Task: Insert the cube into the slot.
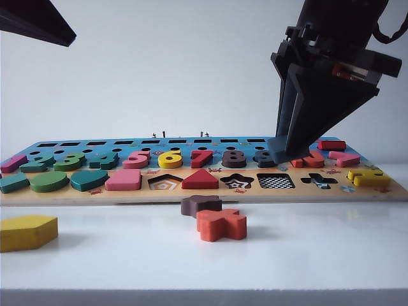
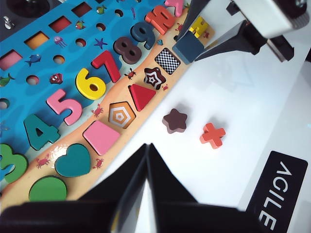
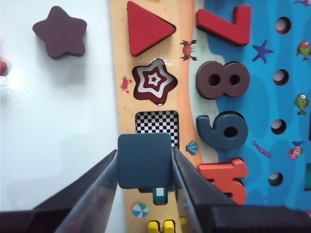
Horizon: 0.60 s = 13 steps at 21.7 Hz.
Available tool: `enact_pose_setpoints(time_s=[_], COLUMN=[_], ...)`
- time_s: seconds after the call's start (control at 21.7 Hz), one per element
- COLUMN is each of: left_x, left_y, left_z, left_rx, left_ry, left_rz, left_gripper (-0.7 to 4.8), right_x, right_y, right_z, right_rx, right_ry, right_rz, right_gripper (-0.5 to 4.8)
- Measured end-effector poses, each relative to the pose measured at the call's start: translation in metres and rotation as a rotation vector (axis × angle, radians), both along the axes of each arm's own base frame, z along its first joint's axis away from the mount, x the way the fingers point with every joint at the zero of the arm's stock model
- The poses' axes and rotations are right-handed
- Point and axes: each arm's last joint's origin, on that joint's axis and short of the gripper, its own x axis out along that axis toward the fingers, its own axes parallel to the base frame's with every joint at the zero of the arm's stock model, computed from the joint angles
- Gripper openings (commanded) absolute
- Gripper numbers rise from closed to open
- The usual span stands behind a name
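The cube, a flat navy block with rounded corners, sits between the fingers of my right gripper, which is shut on it. In the exterior view the right gripper hangs over the right part of the wooden puzzle board with the cube at its tips, above the board. The slot, a square cut-out with a checkerboard bottom, lies partly under the cube's far edge; the slot is uncovered in the exterior view. My left gripper is shut and empty, over the white table beside the board's near edge.
A brown star block, an orange cross block and a yellow pentagon block lie on the table before the board. A star cut-out and a cross cut-out flank the slot. Number pieces fill the row behind.
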Motion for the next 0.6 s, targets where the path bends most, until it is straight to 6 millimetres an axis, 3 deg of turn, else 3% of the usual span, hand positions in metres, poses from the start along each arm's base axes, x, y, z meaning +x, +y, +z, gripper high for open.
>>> enact_pose_setpoints(time_s=[0.6], left_x=[0.000], left_y=[0.000], left_z=[0.000], left_rx=[0.000], left_ry=[-0.001], left_rz=[0.000], left_gripper=[0.17], right_x=[0.011], right_y=[0.009], right_z=[-0.012], right_rx=[0.025], right_ry=[-0.028], right_rz=[0.001], right_gripper=[0.93])
